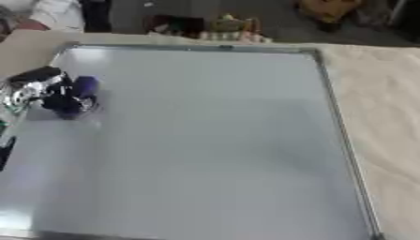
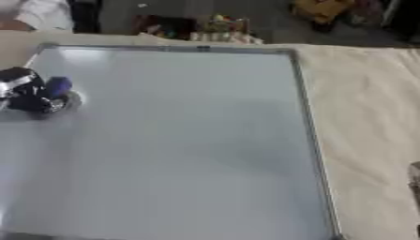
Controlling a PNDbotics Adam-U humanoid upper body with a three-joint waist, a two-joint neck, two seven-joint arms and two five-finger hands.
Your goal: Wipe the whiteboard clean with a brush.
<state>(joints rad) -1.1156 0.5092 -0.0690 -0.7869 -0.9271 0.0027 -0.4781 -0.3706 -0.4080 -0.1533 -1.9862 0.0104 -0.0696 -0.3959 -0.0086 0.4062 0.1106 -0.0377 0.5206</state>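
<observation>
A beige cloth (image 1: 377, 108) covers the table, with blurred colourful clutter (image 1: 221, 26) on the dark floor beyond its far edge

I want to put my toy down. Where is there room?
The cloth right of the whiteboard is bare. The board's middle and right are free too. Its upper left is crowded: the left hand holds the brush there.

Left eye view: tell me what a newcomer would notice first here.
The big whiteboard fills almost the whole picture, lying flat on a beige table, and its surface looks bare. At its left edge, towards the far corner, the left robot hand is curled round a blue brush held against the board. Beyond the far edge there is dark clutter on the floor.
</observation>
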